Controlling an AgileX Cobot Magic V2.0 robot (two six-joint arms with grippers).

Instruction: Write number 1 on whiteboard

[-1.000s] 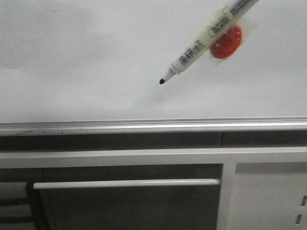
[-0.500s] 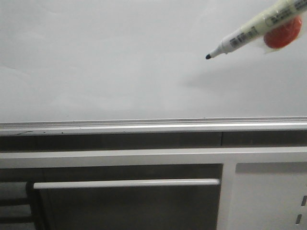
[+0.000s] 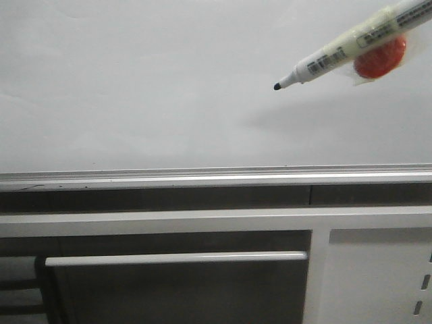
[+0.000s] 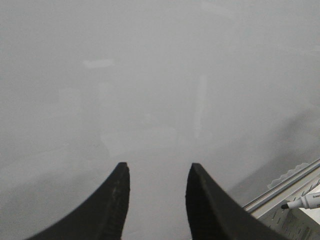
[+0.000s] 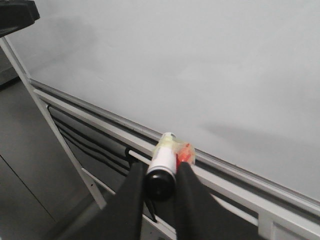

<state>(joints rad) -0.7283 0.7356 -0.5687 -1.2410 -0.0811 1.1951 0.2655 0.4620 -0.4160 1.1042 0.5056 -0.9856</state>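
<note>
The whiteboard (image 3: 135, 81) fills the upper part of the front view as a plain pale glossy surface. The number 1 is out of view. A white marker pen (image 3: 337, 48) with a red disc (image 3: 381, 57) taped to it slants in from the upper right. Its black tip (image 3: 277, 86) points down-left, near the board. My right gripper (image 5: 160, 169) is shut on the pen's (image 5: 164, 155) rear end. Nothing sits between the fingers of my left gripper (image 4: 157, 167), which is open and faces the board (image 4: 150, 75). The pen's tip (image 4: 305, 201) shows at that view's edge.
A silver rail (image 3: 202, 177) runs along the board's lower edge. Below it stand grey cabinet panels (image 3: 378, 277) with a white bar handle (image 3: 175, 258). The board's frame post (image 5: 35, 100) and dark cables (image 5: 95, 145) show in the right wrist view.
The pen swung up and right from the board's middle, flattening its slant. Since half a second ago its tip has come slightly back left and down.
</note>
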